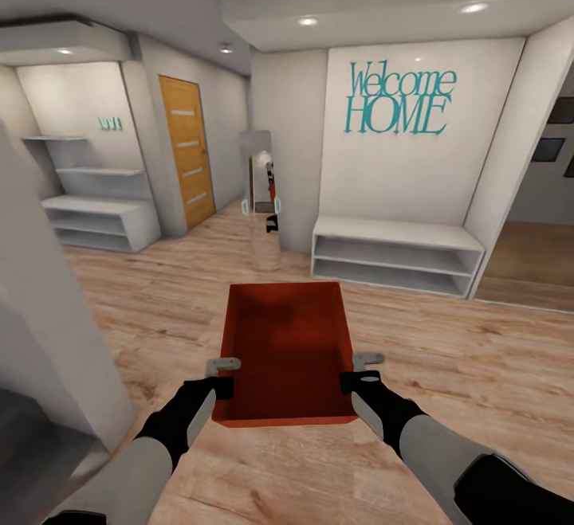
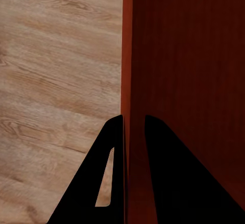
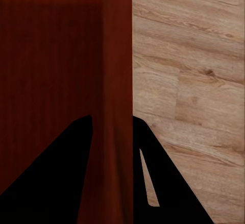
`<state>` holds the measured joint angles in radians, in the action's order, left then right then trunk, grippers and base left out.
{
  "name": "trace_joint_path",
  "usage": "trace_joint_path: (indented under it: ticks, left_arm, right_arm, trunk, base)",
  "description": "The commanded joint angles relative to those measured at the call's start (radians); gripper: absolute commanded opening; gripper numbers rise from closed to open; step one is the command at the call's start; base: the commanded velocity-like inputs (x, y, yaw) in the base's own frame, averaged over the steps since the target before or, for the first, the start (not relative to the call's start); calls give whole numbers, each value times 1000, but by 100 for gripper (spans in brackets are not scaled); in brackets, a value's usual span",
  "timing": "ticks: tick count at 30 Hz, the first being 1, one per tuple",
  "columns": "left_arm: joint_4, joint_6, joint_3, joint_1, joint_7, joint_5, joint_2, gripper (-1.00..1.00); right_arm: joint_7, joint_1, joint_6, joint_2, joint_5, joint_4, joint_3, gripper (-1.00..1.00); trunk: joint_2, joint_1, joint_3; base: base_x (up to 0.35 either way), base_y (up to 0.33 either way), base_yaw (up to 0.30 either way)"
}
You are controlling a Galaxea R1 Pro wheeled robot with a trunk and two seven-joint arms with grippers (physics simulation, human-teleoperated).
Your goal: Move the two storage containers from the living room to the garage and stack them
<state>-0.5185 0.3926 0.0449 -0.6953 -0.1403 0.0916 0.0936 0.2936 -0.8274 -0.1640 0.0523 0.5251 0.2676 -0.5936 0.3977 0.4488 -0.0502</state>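
Both claws, left point(image 1: 226, 376) right point(image 1: 365, 370), clamp empty storage container point(image 1: 287, 342) walls.

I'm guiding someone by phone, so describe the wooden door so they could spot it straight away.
Start from the white wall with the teal Welcome Home lettering and look left, past the tall mirror. On the grey wall beside the white shelving stands the door. It is the one orange-brown panel among pale surfaces, crossed by four frosted strips.

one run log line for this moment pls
phase: carrying | left gripper: shut on storage container left wall | right gripper: shut on right wall | over wood floor
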Motion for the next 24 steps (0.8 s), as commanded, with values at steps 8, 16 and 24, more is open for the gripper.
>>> trace_joint_path:
  ticks: [8, 16, 24]
  left_arm:
    - [-3, 8, -5, -1, -12, -13, -2, -100]
    - [-3, 8, -5, -1, -12, -13, -2, -100]
    - [-3, 8, -5, -1, -12, -13, -2, -100]
  right_arm:
    - [12, -1, -8, -9, -11, 1, -1, -100]
    - [12, -1, -8, -8, -11, 1, -1, -100]
    - [12, -1, -8, -8, -11, 1, 0, -100]
  trunk:
    - [2, 1, -2]
    - [2, 1, -2]
    - [2, 1, -2]
  base:
    - [323, 0, 0]
    - [323, 0, 0]
    - [323, 0, 0]
